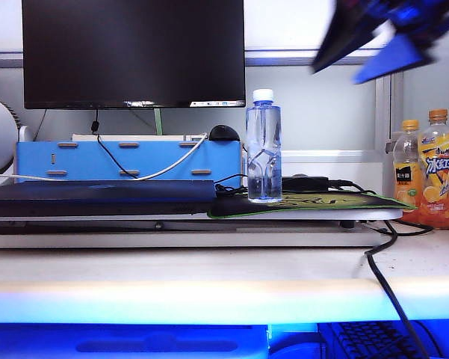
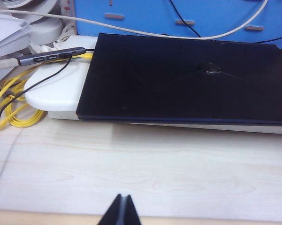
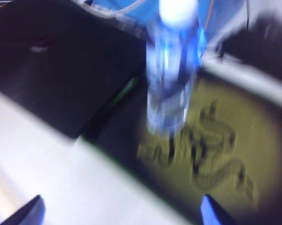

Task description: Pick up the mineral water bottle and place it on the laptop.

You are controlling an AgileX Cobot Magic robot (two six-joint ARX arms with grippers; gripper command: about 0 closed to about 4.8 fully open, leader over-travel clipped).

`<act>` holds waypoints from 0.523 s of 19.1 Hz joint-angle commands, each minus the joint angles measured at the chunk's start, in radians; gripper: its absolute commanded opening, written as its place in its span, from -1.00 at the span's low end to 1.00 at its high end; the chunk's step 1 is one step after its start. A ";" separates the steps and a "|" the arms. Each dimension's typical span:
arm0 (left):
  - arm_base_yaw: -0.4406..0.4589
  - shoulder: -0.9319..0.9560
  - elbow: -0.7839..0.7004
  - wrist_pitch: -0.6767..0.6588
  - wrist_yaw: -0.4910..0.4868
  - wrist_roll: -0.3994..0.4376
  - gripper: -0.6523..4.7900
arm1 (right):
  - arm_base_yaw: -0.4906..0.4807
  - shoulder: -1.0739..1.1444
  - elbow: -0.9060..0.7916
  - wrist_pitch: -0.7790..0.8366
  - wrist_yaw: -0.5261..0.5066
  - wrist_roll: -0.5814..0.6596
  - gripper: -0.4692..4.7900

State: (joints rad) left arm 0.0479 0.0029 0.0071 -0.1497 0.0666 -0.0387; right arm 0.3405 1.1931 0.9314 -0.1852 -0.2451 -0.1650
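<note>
Approaching the mineral water bottle (image 1: 264, 146) is the step in hand; it stands upright on the green-edged mouse mat (image 1: 336, 203), just beside the right end of the laptop (image 1: 97, 196), and nothing grips it. The right gripper (image 3: 122, 211) hangs high at the upper right of the exterior view, blurred, its jaws spread wide and empty, with the bottle ahead between their tips in the right wrist view. For a sound grasp, descend squarely, straddle the ribbed body below the white cap, then close. The left gripper (image 2: 121, 212) rests low over the bare desk in front of the laptop, fingers pressed together, holding nothing.

Clearances: orange drink bottles (image 1: 427, 170) stand well apart to the right. Cables lie behind the bottle. The monitor (image 1: 133, 52) stands well behind the laptop. The laptop's top is bare and wide, giving ample landing room; set down well inside its edges.
</note>
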 commanded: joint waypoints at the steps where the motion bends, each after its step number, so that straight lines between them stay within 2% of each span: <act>1: 0.000 -0.002 0.000 0.001 0.001 0.001 -0.77 | 0.050 0.101 0.005 0.199 0.149 -0.010 1.00; 3: 0.000 -0.002 0.000 0.000 0.001 0.002 -0.77 | 0.052 0.182 0.006 0.298 0.207 -0.010 1.00; 7: 0.000 -0.002 0.000 0.000 0.001 0.001 -0.77 | 0.053 0.337 0.037 0.449 0.172 -0.019 1.00; 10: 0.000 -0.002 0.000 0.001 0.001 0.001 -0.77 | 0.053 0.441 0.145 0.458 0.157 -0.019 1.00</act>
State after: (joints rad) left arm 0.0479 0.0029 0.0071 -0.1497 0.0669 -0.0387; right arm 0.3923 1.6192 1.0466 0.2504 -0.0769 -0.1814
